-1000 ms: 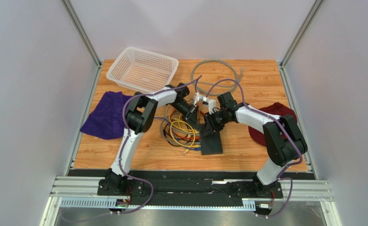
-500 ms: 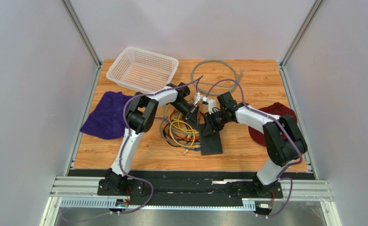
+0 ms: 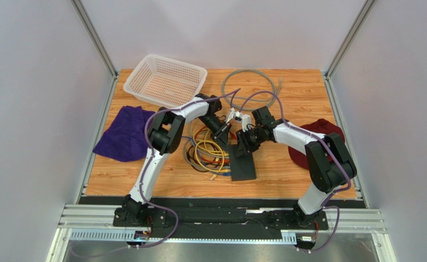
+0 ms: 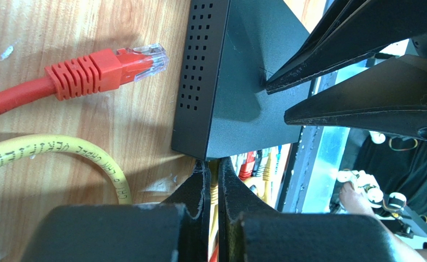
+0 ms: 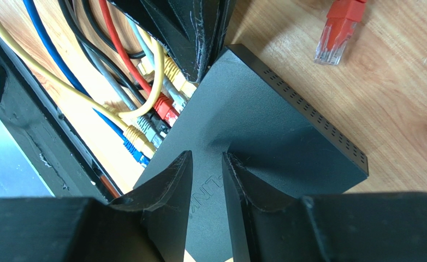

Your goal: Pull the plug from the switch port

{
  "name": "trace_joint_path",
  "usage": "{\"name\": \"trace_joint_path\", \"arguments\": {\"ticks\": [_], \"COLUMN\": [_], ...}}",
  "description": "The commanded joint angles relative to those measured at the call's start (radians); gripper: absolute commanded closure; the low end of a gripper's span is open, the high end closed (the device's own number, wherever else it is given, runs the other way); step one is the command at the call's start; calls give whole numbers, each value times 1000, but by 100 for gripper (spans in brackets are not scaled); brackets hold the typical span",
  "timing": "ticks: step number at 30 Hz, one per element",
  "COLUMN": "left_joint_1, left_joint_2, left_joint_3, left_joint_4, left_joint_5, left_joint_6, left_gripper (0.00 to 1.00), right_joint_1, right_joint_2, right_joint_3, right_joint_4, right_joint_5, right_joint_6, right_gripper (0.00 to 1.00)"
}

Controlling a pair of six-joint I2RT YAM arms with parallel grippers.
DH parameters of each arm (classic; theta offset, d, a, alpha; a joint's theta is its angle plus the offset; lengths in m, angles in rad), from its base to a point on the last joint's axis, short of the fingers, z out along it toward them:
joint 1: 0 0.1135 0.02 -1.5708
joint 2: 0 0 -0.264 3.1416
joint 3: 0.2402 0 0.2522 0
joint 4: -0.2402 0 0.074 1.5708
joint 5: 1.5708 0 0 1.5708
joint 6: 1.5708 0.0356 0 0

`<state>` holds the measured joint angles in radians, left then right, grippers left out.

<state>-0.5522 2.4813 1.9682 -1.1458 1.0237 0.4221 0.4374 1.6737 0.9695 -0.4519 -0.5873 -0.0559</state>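
The black switch (image 3: 243,162) lies flat on the table with several cables plugged into its left edge. My left gripper (image 3: 225,136) is at the switch's far left corner. In the left wrist view it (image 4: 214,170) is shut on a yellow plug (image 4: 214,191) right at the switch's (image 4: 243,82) socket edge. My right gripper (image 3: 242,146) is over the switch's far end. In the right wrist view its fingers (image 5: 169,180) are nearly together, tips resting on the switch's top (image 5: 276,136). The yellow plug (image 5: 175,71) shows there between the left fingers (image 5: 199,33).
A loose red plug (image 4: 106,68) lies on the wood beside the switch. A tangle of coloured cables (image 3: 207,150) lies left of it, and a grey cable loop (image 3: 251,87) behind. A white basket (image 3: 165,81), a purple cloth (image 3: 124,134) and a dark red cloth (image 3: 319,136) surround the area.
The left arm has shifted slightly away from its base, and the switch's near end has swung a little to the left. The right gripper stays on the switch.
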Motion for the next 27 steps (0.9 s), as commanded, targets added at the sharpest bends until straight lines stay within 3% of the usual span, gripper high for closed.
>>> {"name": "trace_joint_path", "arguments": {"ticks": [1,9,19,27], "left_joint_1": [3,6,14,14], "left_joint_2": [4,-5,2,-22], "left_joint_3": [28,-146,11,-121], "left_joint_4": [-58,-66,-43,-46], "left_joint_5": [-31,68,-62,-25], "left_joint_6": [67,44,-39,-28], "left_gripper": [100,100,100,100], "right_joint_1": [0,-2,0,0], "right_joint_2": [9,17,17,12], "right_joint_3": [-14,-9,-11,-14], "right_joint_4": [-1,-1,1,1], "right_joint_5": [84,84,87,87], "right_joint_6": [-24,-24,-25,-22], "right_gripper": [65,65,65,65]}}
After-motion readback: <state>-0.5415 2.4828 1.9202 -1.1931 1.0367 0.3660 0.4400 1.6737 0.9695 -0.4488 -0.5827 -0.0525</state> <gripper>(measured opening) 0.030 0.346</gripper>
